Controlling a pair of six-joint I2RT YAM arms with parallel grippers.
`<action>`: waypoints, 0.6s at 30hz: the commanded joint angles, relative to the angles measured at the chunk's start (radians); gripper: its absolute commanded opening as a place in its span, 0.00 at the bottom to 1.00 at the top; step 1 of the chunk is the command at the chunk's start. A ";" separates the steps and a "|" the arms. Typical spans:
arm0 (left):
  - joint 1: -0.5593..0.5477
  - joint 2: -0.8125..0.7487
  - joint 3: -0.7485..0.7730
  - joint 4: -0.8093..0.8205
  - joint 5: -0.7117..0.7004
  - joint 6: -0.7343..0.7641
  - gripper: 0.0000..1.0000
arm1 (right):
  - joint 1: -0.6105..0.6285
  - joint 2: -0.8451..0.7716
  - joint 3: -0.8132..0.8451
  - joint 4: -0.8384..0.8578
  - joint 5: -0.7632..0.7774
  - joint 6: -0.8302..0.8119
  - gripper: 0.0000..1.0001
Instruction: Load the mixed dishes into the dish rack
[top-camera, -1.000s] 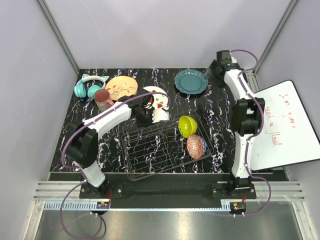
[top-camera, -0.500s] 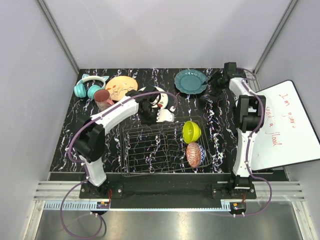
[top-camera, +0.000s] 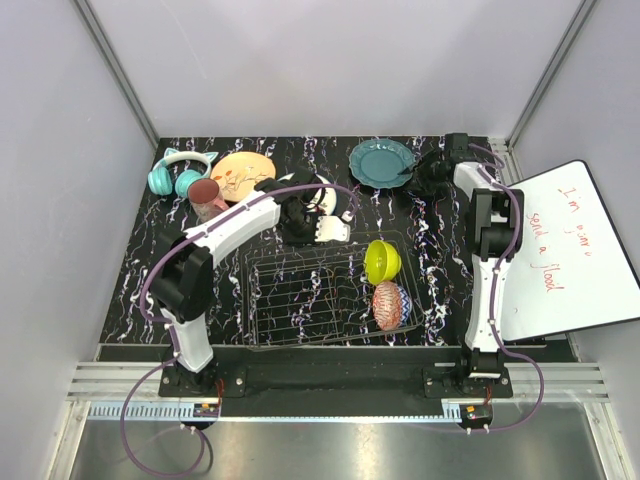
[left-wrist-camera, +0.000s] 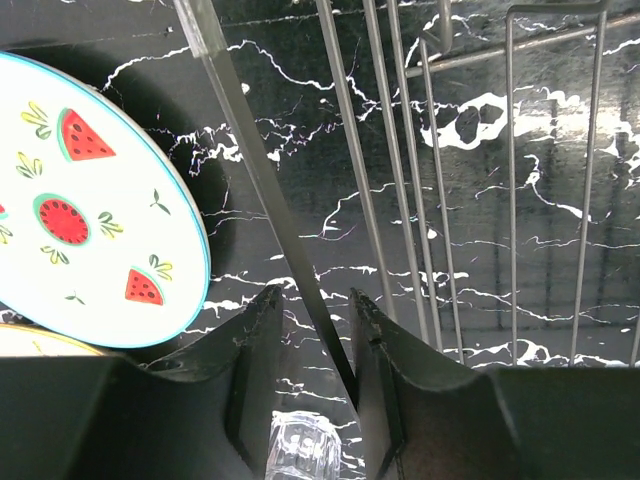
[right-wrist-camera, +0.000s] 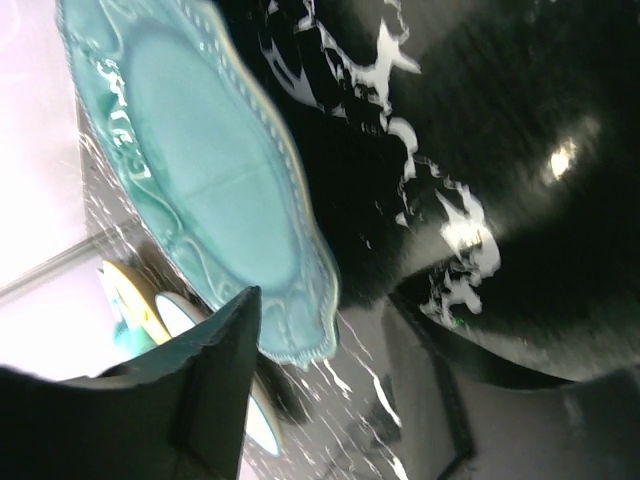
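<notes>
The dish rack (top-camera: 320, 290) lies at the middle front with the yellow-green bowl (top-camera: 382, 260) and the red patterned bowl (top-camera: 392, 305) in its right side. My left gripper (top-camera: 300, 235) is at the rack's back rim, its jaws narrowly apart around a rim wire (left-wrist-camera: 290, 250). The clear glass (left-wrist-camera: 300, 450) shows below them, and the watermelon plate (left-wrist-camera: 90, 210) lies beside them. My right gripper (top-camera: 420, 172) is open at the right edge of the teal plate (top-camera: 382, 162), whose rim (right-wrist-camera: 315, 320) reaches between its fingers. The tan floral plate (top-camera: 243, 172) and the pink mug (top-camera: 208, 198) are at the back left.
Teal cat-ear headphones (top-camera: 180, 170) lie at the back left corner. A whiteboard (top-camera: 565, 250) leans off the table's right side. Grey walls close in the back and both sides.
The rack swung from askew to square with the table front, bowls riding along, my left gripper on its back rim. My right gripper came down beside the teal plate's edge.
</notes>
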 joint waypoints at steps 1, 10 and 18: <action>0.010 -0.003 0.072 0.192 -0.084 0.051 0.36 | -0.004 0.044 -0.038 0.134 -0.022 0.071 0.53; 0.010 0.153 0.292 0.193 -0.081 0.063 0.33 | 0.004 0.050 -0.099 0.227 -0.037 0.105 0.47; -0.005 0.161 0.298 0.144 -0.107 0.071 0.32 | 0.005 0.050 -0.107 0.241 -0.042 0.071 0.22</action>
